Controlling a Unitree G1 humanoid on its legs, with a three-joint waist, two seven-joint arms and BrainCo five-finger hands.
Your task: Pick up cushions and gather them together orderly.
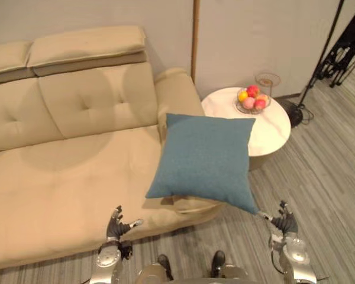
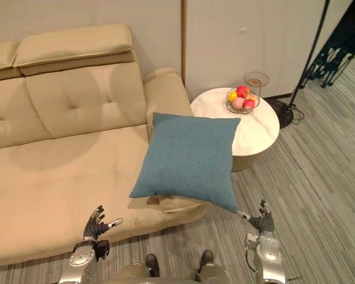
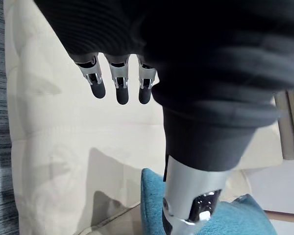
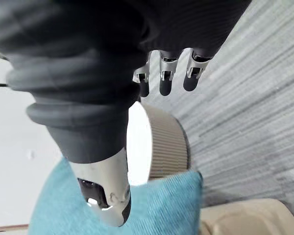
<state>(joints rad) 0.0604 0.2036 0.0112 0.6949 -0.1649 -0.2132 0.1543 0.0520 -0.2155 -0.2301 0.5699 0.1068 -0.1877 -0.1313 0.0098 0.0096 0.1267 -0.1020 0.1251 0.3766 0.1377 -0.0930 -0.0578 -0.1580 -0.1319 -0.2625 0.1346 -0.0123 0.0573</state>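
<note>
We are looking at a blue cushion (image 1: 204, 160) that is lying on the right front corner of the tan sofa (image 1: 65, 177). It is leaning up toward the armrest, and its lower corner is hanging out past the seat edge, over the floor. Our left hand (image 1: 115, 226) is hovering by the front edge of the seat with its fingers straight and spread, holding nothing. Our right hand (image 1: 285, 223) is hovering just beside the hanging corner, and it is open and empty too. We cannot tell if its thumb is touching the cloth. We are guessing the cushion is light, soft and squishy, so it is likely going to flop if we are pinching only one corner. The cloth is looking rough, not slippery. We are thinking the best way is taking it by its two side edges, one hand on each. A round side table (image 1: 272, 135) with a fruit bowl (image 1: 252, 100) is standing near, so we are planning on lifting gently.
</note>
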